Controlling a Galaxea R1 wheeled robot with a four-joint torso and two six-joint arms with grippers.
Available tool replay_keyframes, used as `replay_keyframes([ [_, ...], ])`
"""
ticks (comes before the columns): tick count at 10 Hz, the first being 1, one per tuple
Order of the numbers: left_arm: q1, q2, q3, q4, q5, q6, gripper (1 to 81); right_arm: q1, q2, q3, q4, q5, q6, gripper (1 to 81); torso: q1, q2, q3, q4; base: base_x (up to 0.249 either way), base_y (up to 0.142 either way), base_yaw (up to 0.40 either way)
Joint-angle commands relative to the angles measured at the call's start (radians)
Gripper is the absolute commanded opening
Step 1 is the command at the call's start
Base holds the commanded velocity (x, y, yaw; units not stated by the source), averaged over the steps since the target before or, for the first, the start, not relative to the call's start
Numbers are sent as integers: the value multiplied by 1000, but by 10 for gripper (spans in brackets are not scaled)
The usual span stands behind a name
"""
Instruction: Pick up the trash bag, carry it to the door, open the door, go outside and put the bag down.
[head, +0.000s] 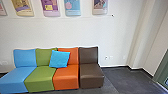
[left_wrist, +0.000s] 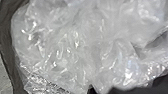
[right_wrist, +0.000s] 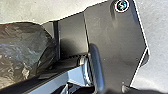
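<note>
Crumpled clear plastic, part of the trash bag (left_wrist: 82, 45), spreads close to the camera in the left wrist view, with darker material along one side of it. Two dark shapes reach over its edge there; whether they are gripper fingertips I cannot tell. In the right wrist view the dark, shiny trash bag (right_wrist: 22, 50) bulges beside the robot's base plate and the jointed bar. Whether either gripper is closed on the bag cannot be made out. A green-framed edge, possibly of a door (head: 162, 67), stands at the far right in the head view.
A row of blue, green, orange and brown seats (head: 67, 80) stands along the white wall (head: 75, 32), with a blue cushion (head: 59, 59) on it. Posters (head: 72, 7) hang above. Dark floor (head: 125, 80) extends right of the brown seat, towards a wall corner.
</note>
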Motion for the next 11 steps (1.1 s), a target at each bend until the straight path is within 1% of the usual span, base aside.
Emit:
replay_keyframes([
  [1,-53,-9,-2,3,81,6,10,36,4,5,-9,-60,-3,811,0,0,0,0,0,0,-149],
  [5,-53,-11,-2,3,84,6,10,35,4,5,-9,-60,-3,811,0,0,0,0,0,0,-163],
  [7,-53,-11,-2,4,80,6,10,30,4,5,-9,-43,-2,811,0,0,0,0,0,0,-172],
  [11,-51,-11,-7,1,77,6,10,23,7,5,-8,-41,-2,811,0,0,0,0,0,0,-193],
])
